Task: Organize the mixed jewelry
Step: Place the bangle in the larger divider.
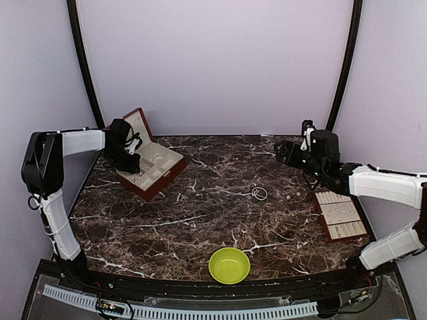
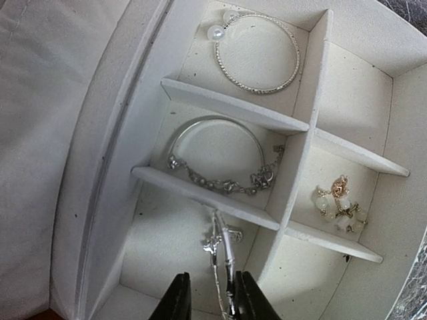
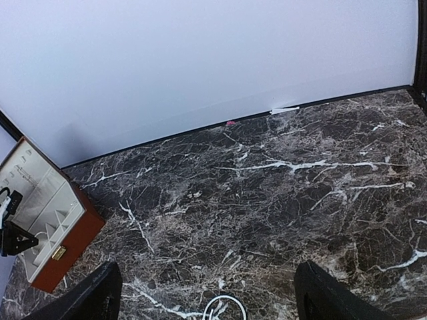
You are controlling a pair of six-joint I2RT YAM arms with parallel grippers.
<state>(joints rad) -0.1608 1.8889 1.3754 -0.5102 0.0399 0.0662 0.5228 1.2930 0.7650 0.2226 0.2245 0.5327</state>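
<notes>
My left gripper (image 2: 212, 279) hangs over the near compartment of the cream-lined box (image 2: 140, 100). Its jaws stand a little apart. A thin silvery bracelet (image 2: 225, 248) stands on edge between them, leaning on the right finger (image 2: 245, 293) and clear of the left one. Other compartments hold a silver hoop with pearls (image 2: 257, 53), a chain bangle (image 2: 220, 150) and pale bead earrings (image 2: 340, 208). One white wire hoop (image 1: 259, 193) lies on the marble; in the right wrist view this hoop (image 3: 223, 308) sits below my wide-open, empty right gripper (image 3: 210, 292).
The red-brown box (image 1: 150, 170) stands open at the back left, with my left gripper (image 1: 130, 162) over it. A padded tray (image 1: 340, 215) lies at the right under the right arm. A lime-green bowl (image 1: 229, 265) sits at the near edge.
</notes>
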